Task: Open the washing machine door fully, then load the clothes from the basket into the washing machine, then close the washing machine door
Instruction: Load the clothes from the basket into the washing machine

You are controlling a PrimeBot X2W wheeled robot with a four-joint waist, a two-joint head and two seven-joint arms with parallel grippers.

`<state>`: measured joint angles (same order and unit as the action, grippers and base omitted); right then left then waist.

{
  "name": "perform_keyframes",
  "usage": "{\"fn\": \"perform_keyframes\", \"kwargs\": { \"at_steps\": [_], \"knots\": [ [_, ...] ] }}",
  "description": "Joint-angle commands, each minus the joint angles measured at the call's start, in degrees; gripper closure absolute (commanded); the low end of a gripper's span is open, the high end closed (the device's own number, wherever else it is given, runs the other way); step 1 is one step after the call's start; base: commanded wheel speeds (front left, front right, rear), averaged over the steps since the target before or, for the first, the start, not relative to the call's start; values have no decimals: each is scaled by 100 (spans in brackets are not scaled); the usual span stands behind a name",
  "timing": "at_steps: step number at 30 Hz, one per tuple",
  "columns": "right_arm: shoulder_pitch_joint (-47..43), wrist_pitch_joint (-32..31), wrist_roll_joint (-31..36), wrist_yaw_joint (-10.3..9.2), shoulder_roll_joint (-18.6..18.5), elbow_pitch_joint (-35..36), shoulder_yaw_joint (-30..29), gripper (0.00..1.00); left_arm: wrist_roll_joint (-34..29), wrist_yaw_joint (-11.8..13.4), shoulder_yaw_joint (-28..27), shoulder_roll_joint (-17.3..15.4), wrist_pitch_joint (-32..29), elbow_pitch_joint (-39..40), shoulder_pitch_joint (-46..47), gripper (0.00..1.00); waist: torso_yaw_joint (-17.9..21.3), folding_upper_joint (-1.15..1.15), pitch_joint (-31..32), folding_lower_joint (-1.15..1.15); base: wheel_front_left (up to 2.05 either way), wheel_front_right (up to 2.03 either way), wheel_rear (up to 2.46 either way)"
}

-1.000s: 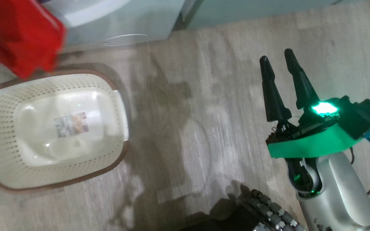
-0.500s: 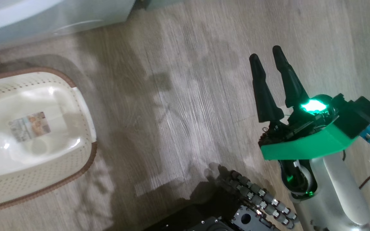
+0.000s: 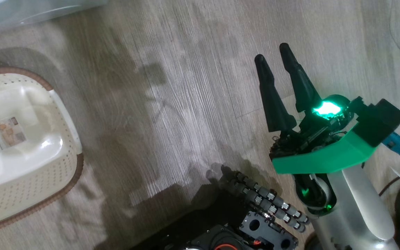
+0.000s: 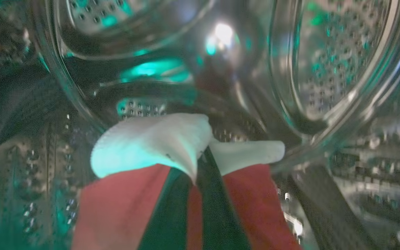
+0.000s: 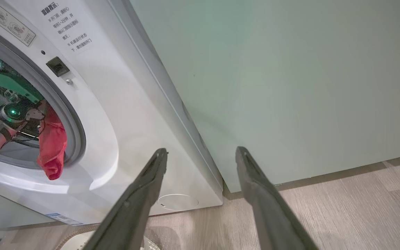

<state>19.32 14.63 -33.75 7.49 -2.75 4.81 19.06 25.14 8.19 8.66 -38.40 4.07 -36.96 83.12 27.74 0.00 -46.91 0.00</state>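
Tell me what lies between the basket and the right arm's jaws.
Nothing but bare wood-grain floor, crossed by shadows, separates the basket from the right gripper, whose jaws stand open; the head view shows it.

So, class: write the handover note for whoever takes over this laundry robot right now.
Left claw: shut on a red shirt, inside the drum.
Right claw: open, empty, above the floor.
Basket: visible part empty.
Done: washing machine opened, shirt brought in.
Left: release, tuck in red cloth hanging at the seal, withdraw, close door.
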Motion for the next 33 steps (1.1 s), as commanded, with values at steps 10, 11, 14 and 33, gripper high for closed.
{"fn": "perform_keyframes", "kwargs": {
  "at_steps": [10, 11, 14, 33],
  "knots": [
    [-99, 37, -46, 0, -12, 200, 127, 0, -33, -328, 88, -162, 284, -615, 407, 100, -44, 0, -81, 0, 0, 0, 0],
    [-94, 37, -38, 0, -12, 195, 126, 0, -41, -371, 140, -155, 231, -684, 346, 100, -64, 0, -76, 0, 0, 0, 0],
    [-63, 37, -7, 0, -12, 183, 122, 0, -63, -470, 259, -151, 134, -849, 184, 100, -107, 0, -57, 0, 0, 0, 0],
    [-129, 37, 521, 0, -12, -81, -257, 0, 35, -432, 485, 444, 1017, -332, -1601, 0, -716, 0, 761, 0, 0, 0, 0]
  ]
}}
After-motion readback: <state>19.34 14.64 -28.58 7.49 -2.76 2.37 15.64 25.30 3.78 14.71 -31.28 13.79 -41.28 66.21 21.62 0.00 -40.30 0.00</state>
